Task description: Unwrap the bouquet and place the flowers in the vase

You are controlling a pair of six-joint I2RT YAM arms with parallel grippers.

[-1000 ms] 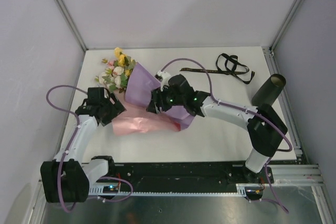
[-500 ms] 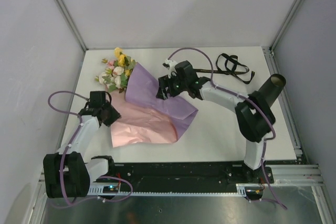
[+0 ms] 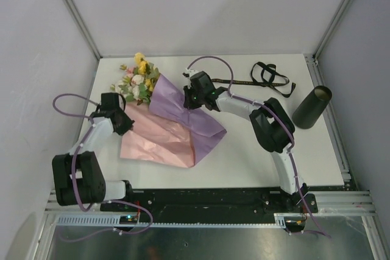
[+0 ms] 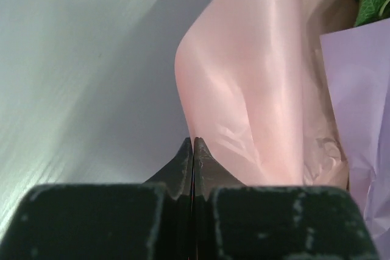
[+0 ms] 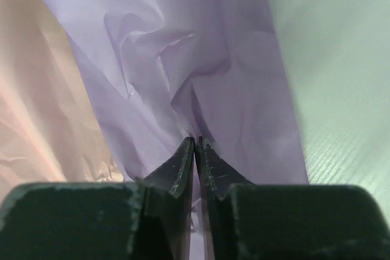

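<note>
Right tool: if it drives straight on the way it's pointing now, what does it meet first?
The lilac wrap: the right tool has its tips closed on a gathered fold of it, so there looks to be no free travel. What lies behind the paper is hidden.

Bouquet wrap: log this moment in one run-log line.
left tool shut at pink edge of wrap, grip unclear | right tool shut on lilac wrap | flowers on wrap | ribbon off | vase without flowers

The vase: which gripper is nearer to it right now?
Right. The right gripper is on the lilac paper, well left of the vase; the left gripper is even farther left, at the pink paper.
</note>
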